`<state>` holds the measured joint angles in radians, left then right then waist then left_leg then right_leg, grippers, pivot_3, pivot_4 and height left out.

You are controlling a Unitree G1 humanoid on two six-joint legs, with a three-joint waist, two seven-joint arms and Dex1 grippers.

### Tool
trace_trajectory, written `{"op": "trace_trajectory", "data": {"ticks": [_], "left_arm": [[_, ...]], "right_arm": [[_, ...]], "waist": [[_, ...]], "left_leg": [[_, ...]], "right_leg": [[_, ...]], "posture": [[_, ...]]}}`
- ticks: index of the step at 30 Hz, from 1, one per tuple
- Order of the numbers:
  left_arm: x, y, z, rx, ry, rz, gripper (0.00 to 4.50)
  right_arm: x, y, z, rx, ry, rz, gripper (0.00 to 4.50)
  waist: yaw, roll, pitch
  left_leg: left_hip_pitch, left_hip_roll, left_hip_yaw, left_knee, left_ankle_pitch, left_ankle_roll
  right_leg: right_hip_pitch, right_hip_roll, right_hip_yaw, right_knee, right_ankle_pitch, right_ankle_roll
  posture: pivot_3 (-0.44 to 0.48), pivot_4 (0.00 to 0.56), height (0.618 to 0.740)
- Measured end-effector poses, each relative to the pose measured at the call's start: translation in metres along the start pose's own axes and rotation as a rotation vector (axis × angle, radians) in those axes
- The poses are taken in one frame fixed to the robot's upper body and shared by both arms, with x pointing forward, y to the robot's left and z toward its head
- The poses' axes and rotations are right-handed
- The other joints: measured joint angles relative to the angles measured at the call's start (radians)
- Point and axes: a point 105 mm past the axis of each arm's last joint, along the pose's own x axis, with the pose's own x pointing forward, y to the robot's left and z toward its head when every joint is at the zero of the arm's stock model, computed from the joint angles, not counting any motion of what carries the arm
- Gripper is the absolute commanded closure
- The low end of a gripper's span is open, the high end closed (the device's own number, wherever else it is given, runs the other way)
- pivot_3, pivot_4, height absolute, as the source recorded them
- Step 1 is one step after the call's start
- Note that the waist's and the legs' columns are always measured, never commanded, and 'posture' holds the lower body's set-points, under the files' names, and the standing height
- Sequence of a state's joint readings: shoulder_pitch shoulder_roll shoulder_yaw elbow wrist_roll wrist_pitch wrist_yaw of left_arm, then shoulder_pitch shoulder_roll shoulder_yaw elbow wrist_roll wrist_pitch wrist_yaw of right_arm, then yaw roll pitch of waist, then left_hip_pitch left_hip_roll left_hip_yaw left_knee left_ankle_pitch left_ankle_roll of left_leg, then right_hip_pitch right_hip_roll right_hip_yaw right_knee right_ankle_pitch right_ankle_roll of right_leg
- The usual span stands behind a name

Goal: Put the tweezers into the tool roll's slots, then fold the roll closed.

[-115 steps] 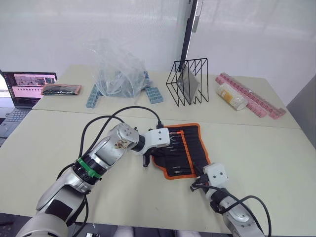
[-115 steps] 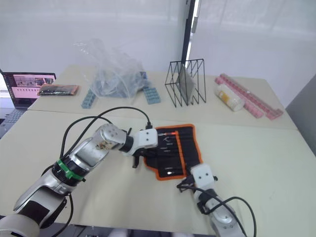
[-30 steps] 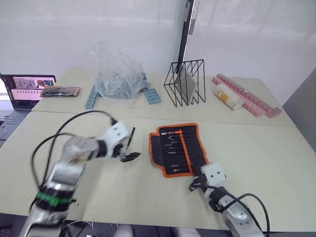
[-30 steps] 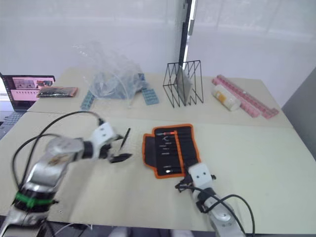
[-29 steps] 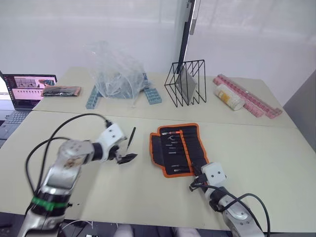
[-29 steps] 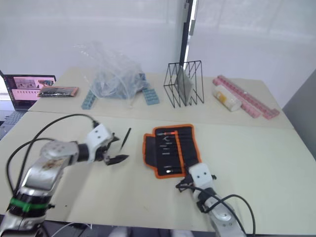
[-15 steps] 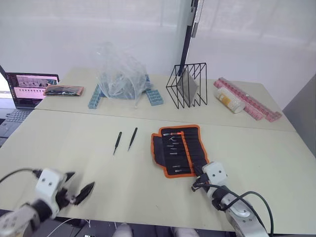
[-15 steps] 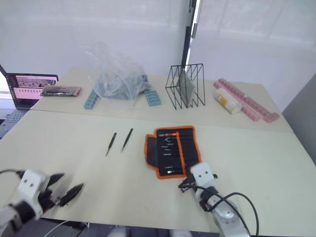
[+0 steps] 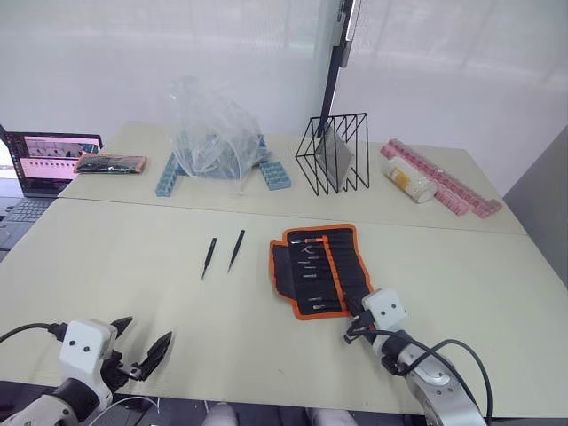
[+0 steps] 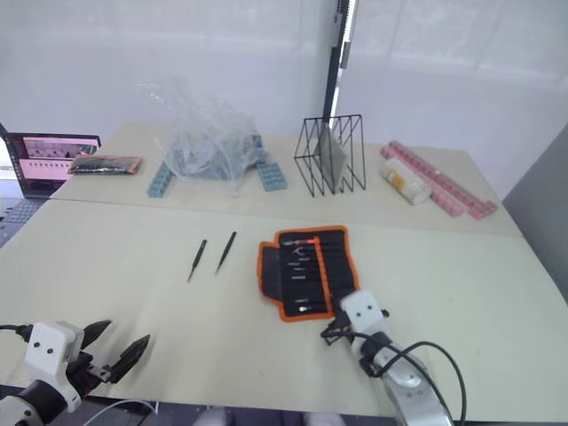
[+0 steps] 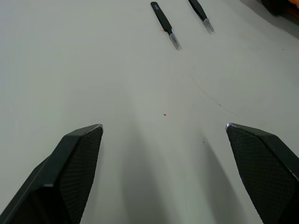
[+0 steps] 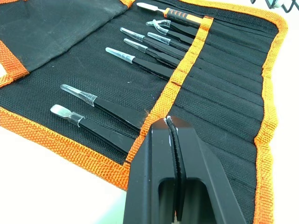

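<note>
Two tweezers point(image 9: 223, 253) lie loose left of the open tool roll point(image 9: 321, 270).
Left tool point(image 9: 135, 348) gapes wide, empty; right tool point(image 12: 171, 127) pinched closed at the roll's near edge.

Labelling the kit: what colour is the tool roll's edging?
Orange edging on the tool roll, around black fabric; clearest in the right wrist view.

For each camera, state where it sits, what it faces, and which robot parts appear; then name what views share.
Left and right eye views: on the head, looking forward and down at the table; both arms show.
Left wrist view: looks past the open left gripper at two loose tweezers.
Right wrist view: looks past the shut right gripper at the tool roll.
Shared: the tweezers and the roll.
</note>
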<state>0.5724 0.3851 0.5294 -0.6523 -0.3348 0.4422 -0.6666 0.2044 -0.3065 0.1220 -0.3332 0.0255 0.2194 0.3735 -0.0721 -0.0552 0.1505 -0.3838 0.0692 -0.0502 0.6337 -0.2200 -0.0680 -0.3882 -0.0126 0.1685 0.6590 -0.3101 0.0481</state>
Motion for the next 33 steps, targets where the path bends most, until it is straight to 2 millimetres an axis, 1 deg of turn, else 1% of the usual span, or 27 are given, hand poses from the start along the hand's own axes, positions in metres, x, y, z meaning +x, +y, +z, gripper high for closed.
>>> {"op": "trace_trajectory", "data": {"ticks": [3,6,9,11,14,20,24,26,33], "left_arm": [[0.013,-0.002,0.005,0.014,-0.011,-0.010,0.01],[0.032,-0.005,0.004,0.008,0.003,-0.015,0.01],[0.061,-0.006,0.009,-0.018,0.006,0.007,0.01],[0.073,-0.008,0.012,-0.020,0.011,0.021,0.01],[0.089,-0.007,0.016,-0.036,0.010,0.051,0.01],[0.119,-0.003,0.025,-0.039,0.012,0.098,0.01],[0.132,-0.003,0.029,-0.030,0.017,0.100,0.01],[0.138,-0.006,0.030,-0.027,0.020,0.085,0.01],[0.148,-0.011,0.033,-0.008,0.024,0.062,0.01]], "right_arm": [[0.000,0.000,0.000,0.001,0.001,-0.003,4.50],[0.001,0.000,0.000,0.002,-0.001,-0.002,4.50],[0.002,0.000,0.000,0.003,-0.002,-0.004,4.50],[0.002,0.000,0.001,0.004,-0.006,-0.005,4.50],[0.003,-0.001,0.002,0.003,-0.008,-0.008,4.50],[0.003,-0.004,0.001,0.003,-0.003,-0.022,4.50],[0.002,-0.004,0.001,0.003,-0.004,-0.025,4.50],[0.002,-0.004,0.001,0.003,-0.004,-0.029,4.50],[0.001,-0.005,0.000,0.005,-0.001,-0.039,4.50]], "waist": [[0.001,0.000,0.000],[0.000,0.000,0.000],[0.001,0.000,0.000],[-0.004,0.000,0.000],[0.000,0.000,0.000],[0.005,0.004,-0.001],[0.006,0.006,-0.003],[0.008,0.007,-0.004],[0.014,0.008,-0.005]], "left_leg": [[0.000,0.000,0.000,0.000,0.000,0.000],[0.000,0.000,0.000,0.000,0.000,0.000],[0.000,0.000,-0.001,0.000,0.000,0.000],[0.000,0.000,-0.001,0.000,0.000,0.000],[-0.001,0.000,-0.002,0.000,0.000,0.000],[0.001,-0.001,-0.002,0.000,0.000,0.000],[0.001,-0.001,-0.002,0.000,0.001,0.000],[0.001,-0.001,-0.002,0.000,0.001,0.000],[0.002,-0.002,-0.002,0.000,0.001,0.000]], "right_leg": [[0.000,0.000,0.000,0.000,0.000,0.000],[0.000,0.000,0.000,0.000,0.000,0.000],[0.000,0.001,0.000,0.000,0.001,0.001],[0.001,0.001,0.000,0.001,0.001,0.001],[0.001,0.002,0.000,0.002,0.004,0.007],[0.002,0.002,0.000,0.002,0.003,0.004],[0.002,0.002,0.000,0.002,0.004,0.006],[0.002,0.002,0.000,0.002,0.004,0.006],[0.003,0.002,0.000,0.001,0.004,0.005]], "posture": [[0.000,0.150,0.720],[0.000,0.150,0.720],[0.000,0.150,0.720],[0.000,0.150,0.720],[0.000,0.150,0.720],[0.000,0.150,0.720],[0.000,0.150,0.720],[0.000,0.150,0.720],[0.000,0.150,0.720]]}}
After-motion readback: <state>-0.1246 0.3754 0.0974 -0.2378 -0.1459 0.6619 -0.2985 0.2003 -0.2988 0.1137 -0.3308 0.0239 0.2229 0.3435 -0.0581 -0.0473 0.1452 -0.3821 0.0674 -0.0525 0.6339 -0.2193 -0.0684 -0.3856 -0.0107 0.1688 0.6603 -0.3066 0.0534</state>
